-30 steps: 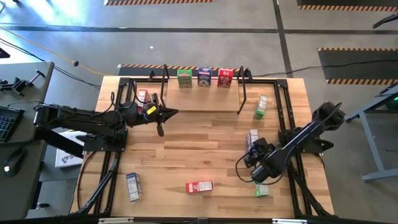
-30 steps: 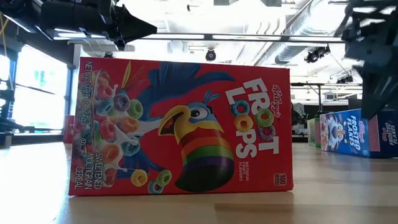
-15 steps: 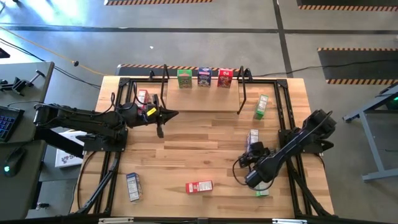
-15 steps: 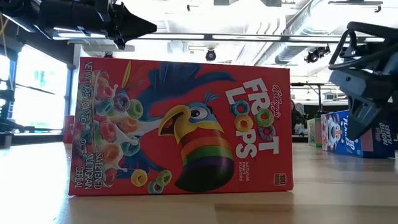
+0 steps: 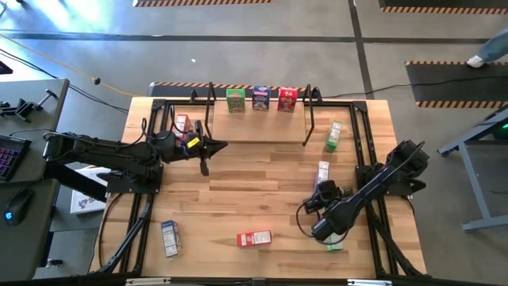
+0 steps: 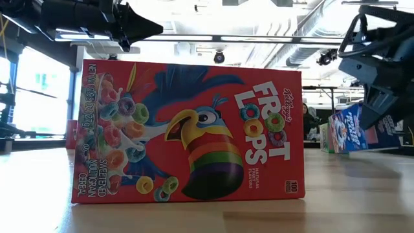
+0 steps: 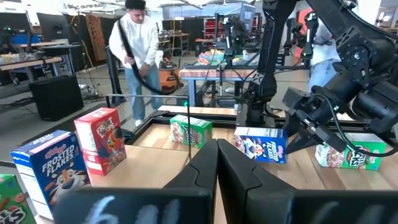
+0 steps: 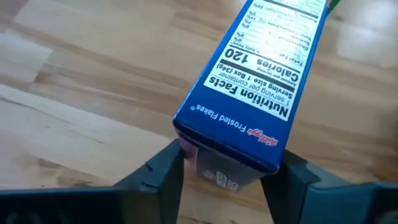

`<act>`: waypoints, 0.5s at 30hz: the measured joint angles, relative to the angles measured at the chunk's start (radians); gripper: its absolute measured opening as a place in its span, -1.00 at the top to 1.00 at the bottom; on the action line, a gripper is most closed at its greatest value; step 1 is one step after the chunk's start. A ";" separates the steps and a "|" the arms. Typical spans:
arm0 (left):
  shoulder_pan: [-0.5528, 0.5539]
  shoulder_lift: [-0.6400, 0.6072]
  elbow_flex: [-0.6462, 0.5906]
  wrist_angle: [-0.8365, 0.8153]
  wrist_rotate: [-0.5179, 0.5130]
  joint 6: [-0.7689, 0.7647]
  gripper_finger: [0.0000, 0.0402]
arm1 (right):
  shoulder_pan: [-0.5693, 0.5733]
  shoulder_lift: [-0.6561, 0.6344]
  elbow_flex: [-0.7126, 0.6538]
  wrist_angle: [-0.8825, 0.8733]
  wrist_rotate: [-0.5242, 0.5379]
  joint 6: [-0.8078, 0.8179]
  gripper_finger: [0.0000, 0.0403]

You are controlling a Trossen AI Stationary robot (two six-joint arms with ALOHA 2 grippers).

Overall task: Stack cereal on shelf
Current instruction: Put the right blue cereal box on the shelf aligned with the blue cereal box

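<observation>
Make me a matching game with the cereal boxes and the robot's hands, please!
Things:
1. Blue Frosted Flakes box
2. Red Froot Loops box
3. Left gripper
4. Three upright boxes

Places or states:
A. Lined up on the shelf along its far edge
B. Between the fingers of the right gripper
C. Lying flat near the table's front edge
D. Shut, holding nothing, above the shelf's left part

Pairs: 1-B, 2-C, 3-D, 4-A

Nine cereal boxes (image 5: 259, 98), one shelf (image 5: 258, 127), two arms (image 5: 119, 151)
</observation>
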 joint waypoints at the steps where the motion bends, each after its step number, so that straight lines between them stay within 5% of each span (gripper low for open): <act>1: 0.000 0.000 0.000 0.000 0.000 -0.008 1.00 | 0.000 0.000 0.007 -0.015 0.000 -0.002 0.24; 9: 0.000 0.000 0.000 0.000 0.000 -0.014 1.00 | -0.026 0.000 0.185 -0.281 -0.053 -0.160 0.27; 15: 0.000 0.000 0.000 0.000 0.000 -0.014 1.00 | -0.139 -0.002 0.422 -0.368 -0.106 -0.583 0.27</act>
